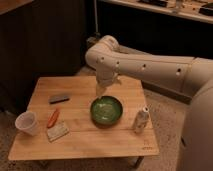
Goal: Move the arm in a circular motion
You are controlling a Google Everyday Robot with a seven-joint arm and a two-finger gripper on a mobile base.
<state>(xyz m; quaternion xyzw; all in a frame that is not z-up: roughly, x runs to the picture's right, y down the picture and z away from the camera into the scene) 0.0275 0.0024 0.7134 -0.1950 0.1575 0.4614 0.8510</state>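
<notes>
My white arm (pixel 145 67) reaches in from the right and bends over the back of a small wooden table (pixel 75 145). The gripper (pixel 101 89) hangs down from the bend, just above and behind a green bowl (pixel 106 110) at the table's middle. It holds nothing that I can see.
On the table's left stand a white cup (pixel 27 122), an orange stick-like object (pixel 53 118), a dark flat block (pixel 59 98) and a pale flat packet (pixel 57 132). A small white bottle (pixel 142 119) stands right of the bowl. Dark cabinets lie behind.
</notes>
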